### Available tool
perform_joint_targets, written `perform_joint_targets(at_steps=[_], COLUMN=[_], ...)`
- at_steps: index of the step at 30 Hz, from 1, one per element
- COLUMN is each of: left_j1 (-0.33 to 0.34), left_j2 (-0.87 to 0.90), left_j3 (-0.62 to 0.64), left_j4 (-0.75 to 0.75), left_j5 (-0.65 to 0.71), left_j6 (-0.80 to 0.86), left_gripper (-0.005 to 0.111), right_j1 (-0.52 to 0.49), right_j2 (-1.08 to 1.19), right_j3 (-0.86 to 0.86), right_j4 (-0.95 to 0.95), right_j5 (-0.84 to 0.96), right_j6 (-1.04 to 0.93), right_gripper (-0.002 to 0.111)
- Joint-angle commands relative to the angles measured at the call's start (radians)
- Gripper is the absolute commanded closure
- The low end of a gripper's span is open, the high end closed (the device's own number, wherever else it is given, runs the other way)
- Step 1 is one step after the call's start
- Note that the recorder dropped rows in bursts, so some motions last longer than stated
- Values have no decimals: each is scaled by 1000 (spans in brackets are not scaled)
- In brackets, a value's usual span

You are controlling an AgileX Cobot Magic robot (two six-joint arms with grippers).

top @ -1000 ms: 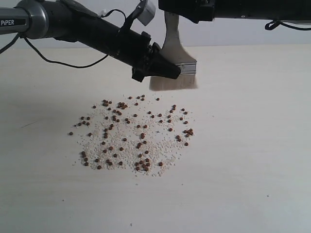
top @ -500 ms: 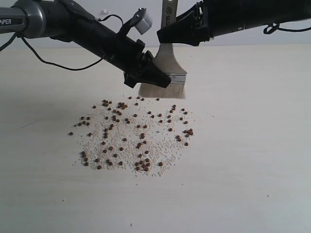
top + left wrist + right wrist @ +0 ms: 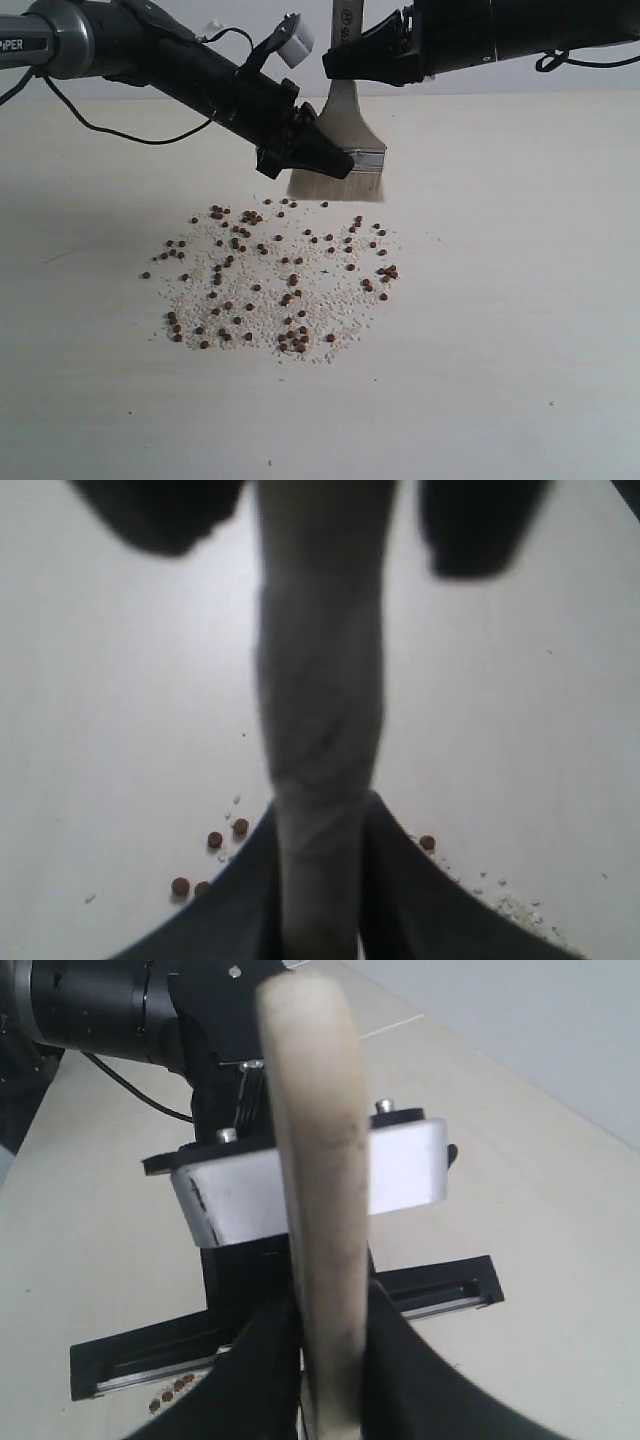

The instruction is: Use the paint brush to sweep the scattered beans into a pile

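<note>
The beans (image 3: 293, 279) lie scattered in a flat, wide patch mixed with off-white grains; no heaped pile shows. The paint brush (image 3: 337, 184) stands upright at the patch's far edge, whitish bristles down, close to the table. My left gripper (image 3: 338, 160) is shut on the silver ferrule (image 3: 368, 160). My right gripper (image 3: 336, 66) is shut on the wooden handle (image 3: 345, 100) above it. The left wrist view shows the brush (image 3: 320, 730) edge-on in the left gripper (image 3: 322, 815), a few beans (image 3: 240, 826) beside it. The right wrist view shows the handle (image 3: 315, 1160) in the right gripper (image 3: 328, 1295).
The pale table (image 3: 520, 300) stretches bare around the patch, with a few stray specks near the front. The left arm (image 3: 150, 55) reaches in from the upper left with a loose black cable (image 3: 120, 130) hanging under it. The right arm (image 3: 520, 30) comes from the upper right.
The brush has shifted left and come down slightly toward the beans. The right arm has lowered into view, holding the handle. Little has moved in the last half second.
</note>
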Motion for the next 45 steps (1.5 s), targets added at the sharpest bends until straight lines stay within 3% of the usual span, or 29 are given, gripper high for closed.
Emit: perform_joint_targets(at_steps=[1,8,10,13,19,21,26,30,35,37,44,45], left_j1=[-3,-3,-3,-1,0,3,33,83,143,173,259,270], left_j2=[-10,-10,-10,-10,-10,-12,-43,-75,-105,-113,-171,-199], left_j3=[-7,-7,-7,-7,-7,-7,-7,-7,-7,-7,48,79], left_j4=[-29,-29,-29,-52,-114,-116,-74,-32,49,65,4,-17], left_j5=[-2,-2,-2,-2,-2,-2,-2,-2,-2,-2,-8,-76], left_j6=[0,0,2,0,0,0,-1,-29,-72,-138,-267,-290], left_gripper=[107,106,102,83,26,20,25,41,79,105,107,107], right_j1=[3,3,3,3,3,3,3,3,3,3,3,3], right_j2=[-3,-3,-3,-3,-3,-3,-11,-36,-84,-110,-176,-184], right_j3=[-10,-10,-10,-10,-10,-10,-10,-10,-10,-10,-10,-10], right_j4=[41,41,41,41,43,43,39,24,15,-11,-183,-208], right_j5=[0,-24,-34,-41,-45,-45,-107,-191,-234,-284,-359,-357], right_j6=[-2,-9,-11,-21,-27,-27,-27,-2,42,92,357,391], right_gripper=[108,108,108,108,108,108,108,108,108,108,108,108])
